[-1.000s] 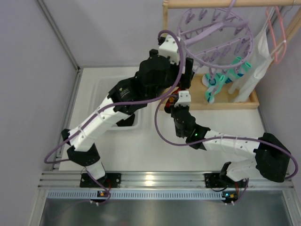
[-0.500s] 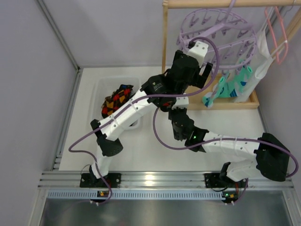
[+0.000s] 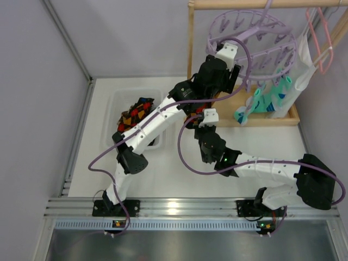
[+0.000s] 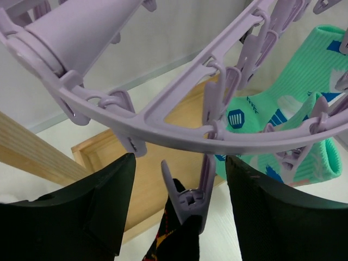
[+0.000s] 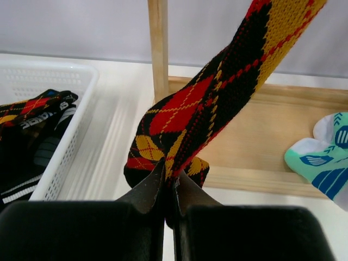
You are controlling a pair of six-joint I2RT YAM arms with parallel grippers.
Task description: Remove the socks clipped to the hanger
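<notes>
Basket first: over on the left, the white perforated plastic basket [image 5: 54, 68] already has socks in it. There's one orange-red-black patterned sock on top [image 3: 136, 114] and some darker stuff under it that can't be told apart.

The step in hand looks like freeing the orange-red-black argyle sock [image 5: 217, 92]. The right gripper [image 5: 168, 190] has its jaws pinched tight on the sock's lower end, pulling it out at a slant. Up top, the sock's cuff sits in a lavender plastic clip peg [image 4: 190, 201] dangling off the round lavender plastic ring hanger [image 4: 163, 117]. The left gripper [image 4: 179, 179] has its jaws spread on either side of that peg, with no contact showing yet.

The next move probably calls for the left jaws to squeeze the peg's handles so it lets go. Then the right arm can carry the sock over to the basket. Squeezing too low would just grab sock.

Count, left to right:
- One basket.
- One argyle sock on the hanger.
- Two arms.
- One ring hanger with lots of pegs, mostly empty.
- Two teal socks with white and blue marks [image 4: 304, 92], both clipped on.
- One white cloth [image 3: 293, 81].
- One pink wire clothes hanger [image 3: 321, 38].
</notes>
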